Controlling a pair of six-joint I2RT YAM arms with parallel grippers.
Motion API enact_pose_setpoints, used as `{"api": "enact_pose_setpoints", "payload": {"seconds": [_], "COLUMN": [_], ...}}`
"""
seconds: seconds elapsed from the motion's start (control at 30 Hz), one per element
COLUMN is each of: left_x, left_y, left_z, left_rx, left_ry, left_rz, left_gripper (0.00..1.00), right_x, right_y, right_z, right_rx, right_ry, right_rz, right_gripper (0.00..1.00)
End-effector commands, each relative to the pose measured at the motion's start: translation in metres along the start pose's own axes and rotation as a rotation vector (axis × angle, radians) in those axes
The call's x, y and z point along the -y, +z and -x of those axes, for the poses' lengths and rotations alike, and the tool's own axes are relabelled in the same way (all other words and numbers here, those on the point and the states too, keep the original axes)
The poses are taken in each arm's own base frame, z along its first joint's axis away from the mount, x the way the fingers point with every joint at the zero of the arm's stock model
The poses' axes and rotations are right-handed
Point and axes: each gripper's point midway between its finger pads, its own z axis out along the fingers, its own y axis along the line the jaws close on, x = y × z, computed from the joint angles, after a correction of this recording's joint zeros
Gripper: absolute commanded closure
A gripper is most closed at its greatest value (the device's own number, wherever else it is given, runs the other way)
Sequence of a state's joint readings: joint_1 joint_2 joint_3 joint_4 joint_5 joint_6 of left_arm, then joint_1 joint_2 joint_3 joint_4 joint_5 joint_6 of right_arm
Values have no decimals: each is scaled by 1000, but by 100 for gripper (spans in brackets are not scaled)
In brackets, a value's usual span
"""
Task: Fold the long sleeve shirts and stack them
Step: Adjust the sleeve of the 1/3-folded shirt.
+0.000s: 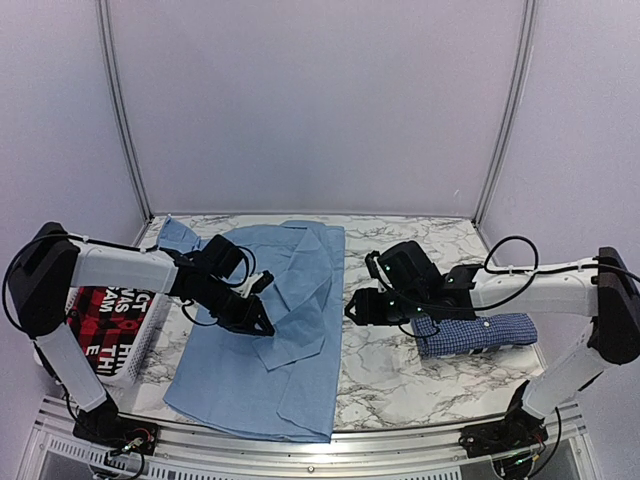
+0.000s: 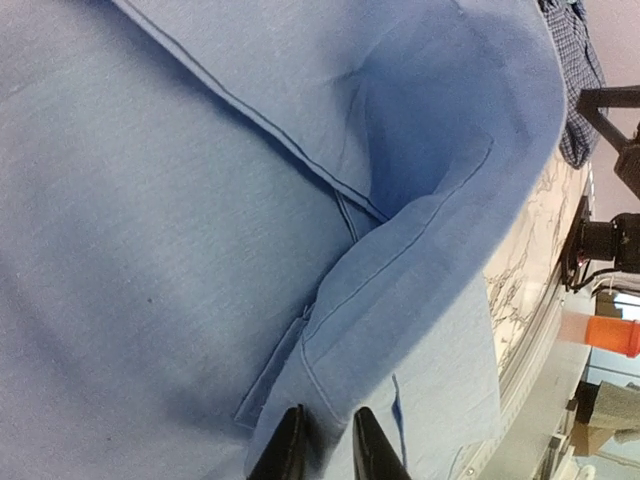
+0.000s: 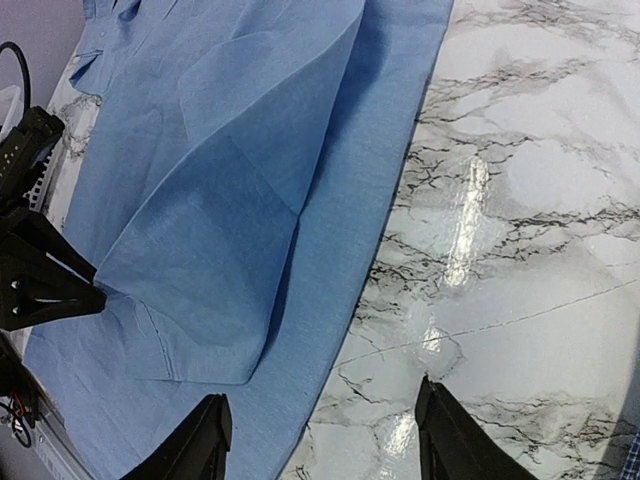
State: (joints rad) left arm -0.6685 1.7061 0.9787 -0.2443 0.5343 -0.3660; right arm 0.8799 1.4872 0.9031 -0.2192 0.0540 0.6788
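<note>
Left wrist view: light blue shirt (image 2: 150, 250) spread flat under left hand (image 2: 328, 445), sleeve cuff folded across body, cuff edge pinched between narrow-set fingers (image 2: 292, 445). Risk: thin pinch slips, or catches body layer beneath and drags fold askew. Left arm low, hand pitched down onto cloth. Right hand (image 3: 320, 440) wide, empty, over bare tabletop (image 3: 520, 200) just beside shirt edge; dark checked shirt (image 1: 480, 335) folded behind it.

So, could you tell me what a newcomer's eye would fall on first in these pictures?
The plain light blue cloth shirt sprawls over the left half of the marble table, and the left gripper pinches a fold of its cloth. To the right, the open right gripper hovers over bare marble beside the folded dark blue checked shirt. A red-and-black garment with white letters sits in a white basket at the left edge.
</note>
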Motion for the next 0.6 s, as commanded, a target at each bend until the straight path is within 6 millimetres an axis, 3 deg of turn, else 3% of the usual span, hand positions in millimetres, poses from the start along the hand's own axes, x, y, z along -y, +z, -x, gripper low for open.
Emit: {"api": "enact_pose_setpoints", "payload": {"seconds": [0.0, 0.13, 0.33, 0.57], "left_x": [35, 64, 102, 142], "left_y": [-3, 7, 26, 75], "left_z": [4, 5, 7, -12], "left_rx": [16, 13, 10, -60], "left_ry": [47, 54, 23, 39], "left_rz": [-41, -46, -49, -66], "left_gripper": [87, 90, 83, 82], "right_x": [-8, -6, -1, 6], "right_y": [-8, -9, -8, -12], "right_z": [9, 11, 11, 11], "right_rx": [34, 39, 35, 40], "right_ry": [-7, -9, -6, 15], "right_rz": [24, 10, -18, -34], "right_gripper": [41, 40, 40, 40]}}
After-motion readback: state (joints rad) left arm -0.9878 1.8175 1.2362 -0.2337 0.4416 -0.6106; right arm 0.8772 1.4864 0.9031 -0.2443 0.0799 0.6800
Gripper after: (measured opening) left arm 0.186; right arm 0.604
